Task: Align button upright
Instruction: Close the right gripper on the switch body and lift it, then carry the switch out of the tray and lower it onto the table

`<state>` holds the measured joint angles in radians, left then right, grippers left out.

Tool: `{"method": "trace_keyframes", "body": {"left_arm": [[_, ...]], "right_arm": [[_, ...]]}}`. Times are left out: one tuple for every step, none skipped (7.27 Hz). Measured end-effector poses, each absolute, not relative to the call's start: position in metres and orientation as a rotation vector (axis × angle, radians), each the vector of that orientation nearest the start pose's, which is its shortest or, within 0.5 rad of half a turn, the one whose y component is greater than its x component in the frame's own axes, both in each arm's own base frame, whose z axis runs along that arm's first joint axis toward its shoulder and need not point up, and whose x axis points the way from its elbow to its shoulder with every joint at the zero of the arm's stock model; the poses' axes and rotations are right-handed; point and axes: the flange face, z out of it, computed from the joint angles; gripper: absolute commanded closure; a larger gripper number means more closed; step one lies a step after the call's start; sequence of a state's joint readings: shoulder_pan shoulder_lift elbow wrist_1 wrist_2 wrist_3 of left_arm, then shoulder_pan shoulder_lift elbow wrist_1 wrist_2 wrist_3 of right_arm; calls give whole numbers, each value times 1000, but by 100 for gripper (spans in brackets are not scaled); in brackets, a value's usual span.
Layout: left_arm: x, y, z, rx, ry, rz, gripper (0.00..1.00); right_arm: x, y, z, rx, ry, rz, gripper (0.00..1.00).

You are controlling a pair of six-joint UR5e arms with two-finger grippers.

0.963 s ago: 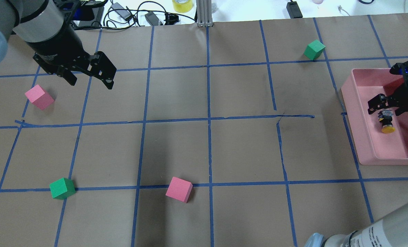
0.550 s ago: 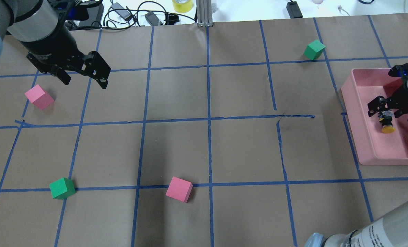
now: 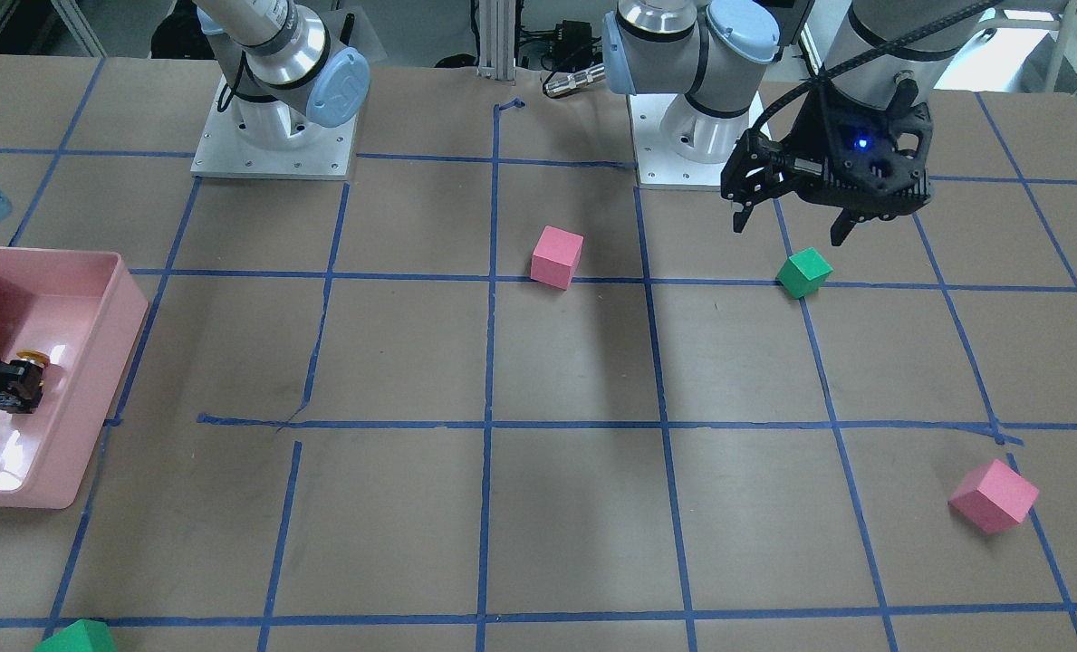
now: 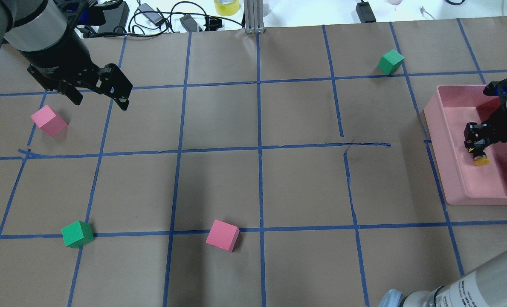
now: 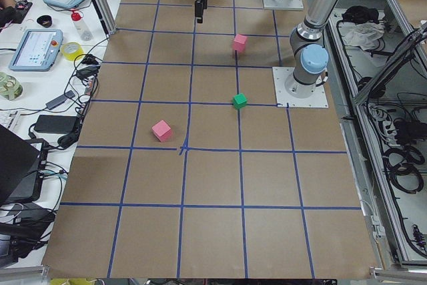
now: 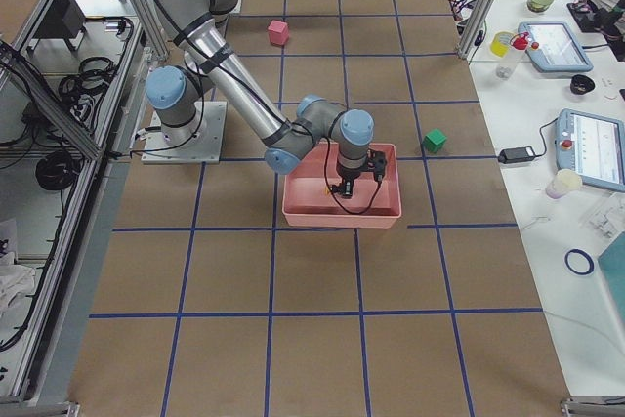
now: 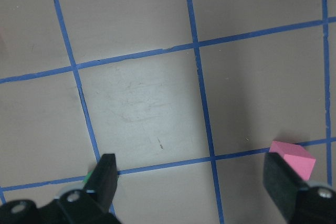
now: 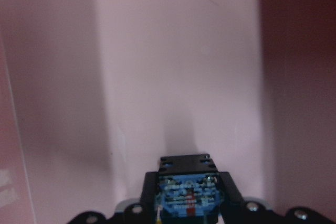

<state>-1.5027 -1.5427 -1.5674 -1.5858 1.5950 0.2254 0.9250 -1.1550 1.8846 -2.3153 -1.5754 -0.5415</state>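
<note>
The button point(image 4: 481, 158), yellow cap, black body and blue base, is inside the pink bin point(image 4: 446, 170) at the table's right. My right gripper point(image 4: 477, 140) is closing on its body, with the cap sticking out toward the robot's side. The right wrist view shows the blue base point(image 8: 188, 199) between the fingers. The front view shows the cap point(image 3: 29, 358) by the gripper point(image 3: 8, 385) in the bin point(image 3: 123, 326). My left gripper point(image 4: 99, 99) is open and empty, hovering right of a pink cube point(image 4: 48, 120). It also shows in the front view point(image 3: 789, 229).
On the brown paper there are a second pink cube point(image 4: 222, 235), a green cube point(image 4: 77, 234) at front left and another green cube point(image 4: 390, 62) at far right. Cables and devices lie past the table's far edge.
My right gripper's fingers are closing in from wide open onto the button. My left gripper has barely moved, still open.
</note>
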Motion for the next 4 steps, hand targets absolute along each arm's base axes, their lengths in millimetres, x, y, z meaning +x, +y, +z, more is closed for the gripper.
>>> {"method": "trace_keyframes", "body": {"left_arm": [[-97, -489, 502, 241, 3106, -22, 0], [-96, -489, 502, 240, 3107, -22, 0], [-96, -489, 502, 238, 3108, -21, 0], [-96, -489, 501, 235, 3109, -19, 0]], "right_arm": [[-234, -532, 197, 156, 3152, -25, 100], [-233, -532, 211, 139, 3159, -44, 100], [-230, -530, 233, 127, 3165, -65, 100], [-225, -530, 260, 112, 3164, -86, 100]]}}
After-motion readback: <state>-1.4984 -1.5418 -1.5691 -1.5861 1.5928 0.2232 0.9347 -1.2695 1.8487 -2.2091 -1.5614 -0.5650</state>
